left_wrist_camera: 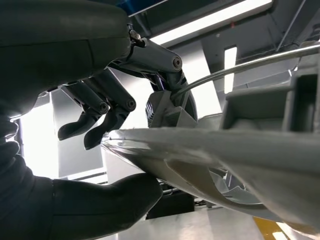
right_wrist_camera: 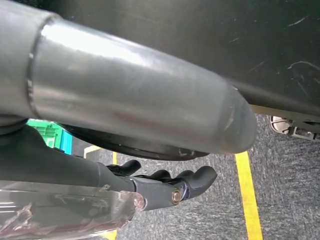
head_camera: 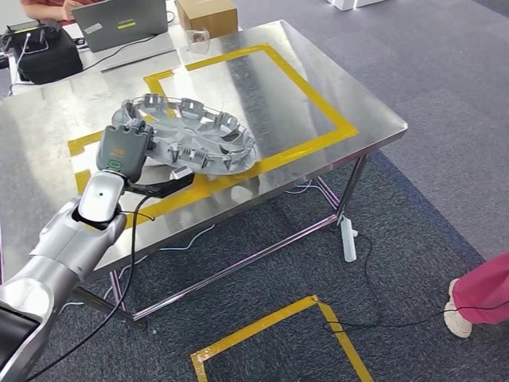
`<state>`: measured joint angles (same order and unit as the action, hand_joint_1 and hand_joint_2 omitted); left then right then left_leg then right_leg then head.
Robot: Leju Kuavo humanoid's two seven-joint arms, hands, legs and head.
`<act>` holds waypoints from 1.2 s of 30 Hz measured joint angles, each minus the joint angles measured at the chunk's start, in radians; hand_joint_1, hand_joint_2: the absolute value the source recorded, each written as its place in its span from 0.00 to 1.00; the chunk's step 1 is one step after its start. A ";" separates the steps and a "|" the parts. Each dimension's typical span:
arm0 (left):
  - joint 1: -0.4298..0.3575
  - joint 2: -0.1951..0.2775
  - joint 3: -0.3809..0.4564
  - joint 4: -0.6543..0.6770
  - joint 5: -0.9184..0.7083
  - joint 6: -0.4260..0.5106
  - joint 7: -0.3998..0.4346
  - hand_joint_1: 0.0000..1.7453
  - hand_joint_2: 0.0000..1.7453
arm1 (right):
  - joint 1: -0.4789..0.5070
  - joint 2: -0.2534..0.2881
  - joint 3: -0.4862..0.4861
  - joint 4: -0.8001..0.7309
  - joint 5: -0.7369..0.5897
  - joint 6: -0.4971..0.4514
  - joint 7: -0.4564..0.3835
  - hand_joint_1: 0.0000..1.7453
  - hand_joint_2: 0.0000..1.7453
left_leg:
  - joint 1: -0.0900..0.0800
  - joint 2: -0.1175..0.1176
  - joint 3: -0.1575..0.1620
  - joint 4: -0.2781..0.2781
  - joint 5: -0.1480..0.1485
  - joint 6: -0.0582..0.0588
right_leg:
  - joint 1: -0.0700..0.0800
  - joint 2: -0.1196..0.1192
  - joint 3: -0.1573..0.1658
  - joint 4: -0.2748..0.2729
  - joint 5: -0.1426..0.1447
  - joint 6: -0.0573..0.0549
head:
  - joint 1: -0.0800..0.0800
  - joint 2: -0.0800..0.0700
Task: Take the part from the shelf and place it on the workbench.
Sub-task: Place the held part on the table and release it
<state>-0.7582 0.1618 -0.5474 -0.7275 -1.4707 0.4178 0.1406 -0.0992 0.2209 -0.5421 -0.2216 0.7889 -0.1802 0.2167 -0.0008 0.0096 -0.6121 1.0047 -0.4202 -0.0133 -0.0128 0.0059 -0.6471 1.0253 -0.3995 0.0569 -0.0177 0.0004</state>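
Observation:
The part [head_camera: 192, 135] is a round silver wheel cover with clips around its rim. It hangs tilted just above the steel workbench [head_camera: 270, 79], inside the yellow tape rectangle, with a shadow under it. My left hand [head_camera: 123, 151] grips its near-left rim. In the left wrist view the thumb [left_wrist_camera: 113, 200] lies under the part's [left_wrist_camera: 226, 155] edge and the dark fingers [left_wrist_camera: 98, 107] curl over it from above. My right hand [right_wrist_camera: 170, 182] hangs over the grey carpet, its fingers stretched out with nothing in them.
At the back of the bench stand a laptop [head_camera: 126, 22], a cardboard box [head_camera: 207, 14] and a black case [head_camera: 44, 52], with a person [head_camera: 48, 6] behind them. A power strip [head_camera: 348, 239] lies by the bench leg. Another person's pink trouser leg and shoe [head_camera: 480, 294] are at the right.

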 joint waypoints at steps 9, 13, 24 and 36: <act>0.000 0.013 -0.023 0.000 -0.028 0.022 0.014 0.75 1.00 | -0.001 0.000 0.003 0.000 0.000 -0.002 0.000 0.00 0.00 | 0.000 0.000 0.000 0.000 0.000 0.000 | 0.000 0.000 0.000 0.000 0.000 0.000 | 0.000 0.000; -0.001 0.018 -0.025 0.000 -0.044 0.042 0.029 0.00 1.00 | -0.001 0.000 0.003 0.000 0.000 -0.002 0.000 0.00 0.00 | 0.000 0.000 0.000 0.000 0.000 0.000 | 0.000 0.000 0.000 0.000 0.000 0.000 | 0.000 0.000; -0.002 0.021 -0.020 0.000 -0.030 0.044 0.015 0.00 0.00 | -0.002 0.000 0.003 0.000 -0.007 -0.002 0.000 0.00 0.00 | 0.000 0.000 0.000 0.000 0.000 0.000 | 0.000 0.000 0.000 0.000 0.000 0.000 | 0.000 0.000; -0.002 0.021 -0.014 0.000 -0.020 0.038 0.015 0.00 0.00 | -0.002 0.000 0.003 0.000 -0.009 -0.002 0.000 0.00 0.00 | 0.000 0.000 0.000 0.000 0.000 0.000 | 0.000 0.000 0.000 0.000 0.000 0.000 | 0.000 0.000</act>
<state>-0.7597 0.1827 -0.5617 -0.7279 -1.4902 0.4558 0.1553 -0.1015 0.2209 -0.5390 -0.2216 0.7800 -0.1820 0.2167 -0.0008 0.0096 -0.6120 1.0047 -0.4201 -0.0133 -0.0129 0.0058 -0.6469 1.0253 -0.3995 0.0568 -0.0176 0.0004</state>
